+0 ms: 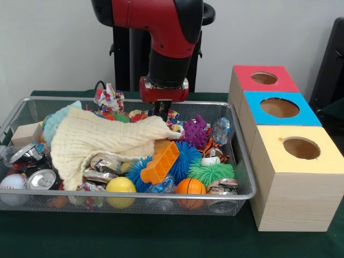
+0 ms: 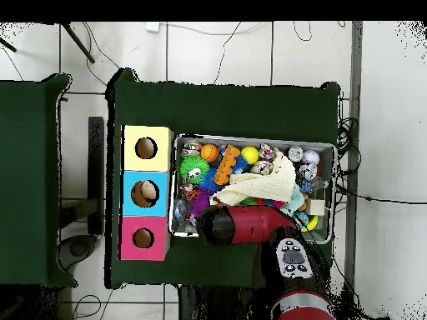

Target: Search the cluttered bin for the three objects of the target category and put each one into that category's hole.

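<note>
The pincer (image 1: 163, 109) hangs low over the far rim of the wire mesh basket (image 1: 243, 194) on the green bench (image 1: 161, 236); whether it is open or closed I cannot tell. A patchwork cloth bundle (image 1: 109, 99) sits at the basket's far side beyond the cream cloth (image 1: 102, 141), and the yellow-topped box's hole (image 1: 301, 148) stands beside the basket.

The red and black arm (image 1: 161, 32) is cut off by the front view's top edge. Its gripper (image 1: 162, 109) dips behind the large plain cream cloth (image 1: 102, 141), its dark fingers showing just above it. From overhead, the arm covers the long silver wire-mesh bin's (image 2: 327, 148) near side, hiding the gripper altogether.
</note>
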Motion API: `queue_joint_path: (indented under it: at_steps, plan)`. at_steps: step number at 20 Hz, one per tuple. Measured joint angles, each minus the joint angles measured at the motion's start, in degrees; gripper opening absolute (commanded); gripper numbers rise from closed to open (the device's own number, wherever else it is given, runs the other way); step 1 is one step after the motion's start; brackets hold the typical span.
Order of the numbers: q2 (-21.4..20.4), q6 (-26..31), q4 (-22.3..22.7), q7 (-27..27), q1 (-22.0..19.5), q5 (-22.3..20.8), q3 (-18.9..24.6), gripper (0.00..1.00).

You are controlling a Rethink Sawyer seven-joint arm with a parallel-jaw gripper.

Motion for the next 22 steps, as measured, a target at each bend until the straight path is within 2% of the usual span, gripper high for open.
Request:
queue_joint_path:
  at_steps: [22]
  plan:
    - [-2.65, 5.08, -0.52, 0.00, 0.00, 0.84, 0.26, 0.00]
